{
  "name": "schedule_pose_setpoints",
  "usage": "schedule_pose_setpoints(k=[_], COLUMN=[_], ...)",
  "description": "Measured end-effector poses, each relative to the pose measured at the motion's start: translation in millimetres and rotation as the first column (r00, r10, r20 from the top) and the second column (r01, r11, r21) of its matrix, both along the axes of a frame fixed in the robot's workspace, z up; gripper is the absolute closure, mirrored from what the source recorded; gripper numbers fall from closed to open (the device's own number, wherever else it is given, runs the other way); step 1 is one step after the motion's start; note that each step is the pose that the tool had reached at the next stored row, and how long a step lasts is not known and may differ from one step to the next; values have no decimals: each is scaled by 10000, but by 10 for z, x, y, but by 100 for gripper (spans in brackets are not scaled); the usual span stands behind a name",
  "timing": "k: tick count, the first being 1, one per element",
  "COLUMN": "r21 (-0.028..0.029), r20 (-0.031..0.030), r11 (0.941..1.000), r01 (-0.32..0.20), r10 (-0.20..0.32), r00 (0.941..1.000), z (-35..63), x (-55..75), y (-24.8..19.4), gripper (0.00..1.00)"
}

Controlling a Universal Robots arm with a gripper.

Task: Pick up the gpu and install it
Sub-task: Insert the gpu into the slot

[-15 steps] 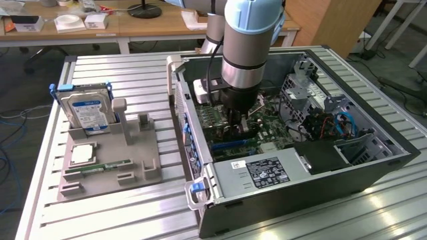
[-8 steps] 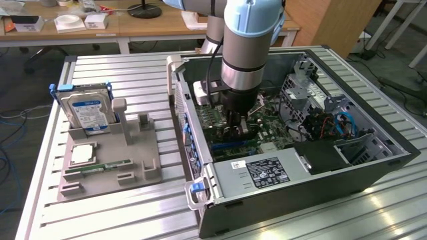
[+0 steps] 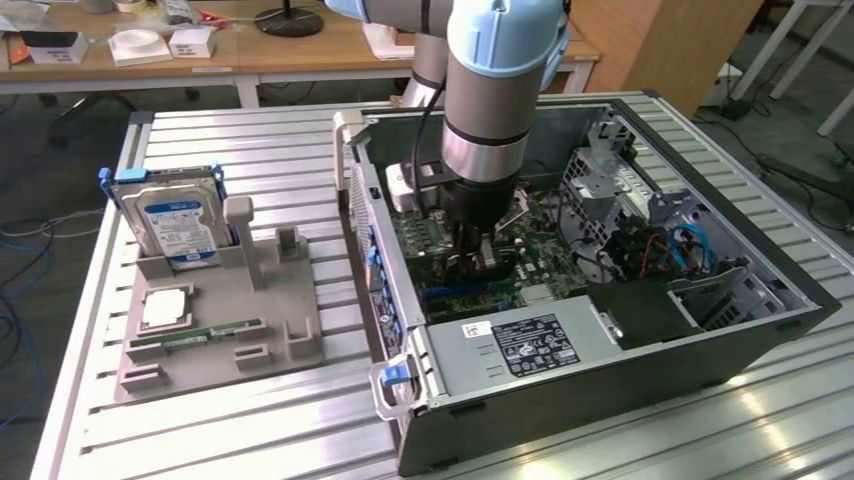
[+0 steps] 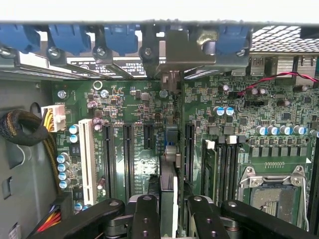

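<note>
gpu [image 4: 168,185] sits edge-on inside the open case [image 3: 601,400], on the exterior view's right of the tabletop [image 3: 227,430]. My hand [image 4: 173,204] pinches it between both fingers [image 4: 146,211], low over the motherboard [image 4: 124,99] slots [image 4: 127,159]. I can't tell if its edge connector is in a slot. Risks, as I judge them:
- Card off the slot line, so I'd press on bare board.
- Bracket end catching the case's rear wall.
- Tilt in the grip jamming one end first.

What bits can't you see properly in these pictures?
Thin black gpu card: wrist view, edge-on, so its face is hidden; black gripper covers one end.
Card's slot contact: exterior view, blue-grey robot arm blocks it.
Silver hard drive: exterior view, blue label's print too small.
</note>
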State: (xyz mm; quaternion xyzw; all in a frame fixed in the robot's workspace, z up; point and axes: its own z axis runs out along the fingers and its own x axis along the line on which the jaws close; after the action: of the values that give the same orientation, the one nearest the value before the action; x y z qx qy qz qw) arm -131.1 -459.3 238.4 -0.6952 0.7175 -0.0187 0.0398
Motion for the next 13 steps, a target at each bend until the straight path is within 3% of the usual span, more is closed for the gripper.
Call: schedule_pose_setpoints(k=[13], r21=[-3], r20=[3], r11=[10000], r01=[1], r10=[-1], r00=[10000], z=[-31], x=[-23], y=[0], gripper=[73])
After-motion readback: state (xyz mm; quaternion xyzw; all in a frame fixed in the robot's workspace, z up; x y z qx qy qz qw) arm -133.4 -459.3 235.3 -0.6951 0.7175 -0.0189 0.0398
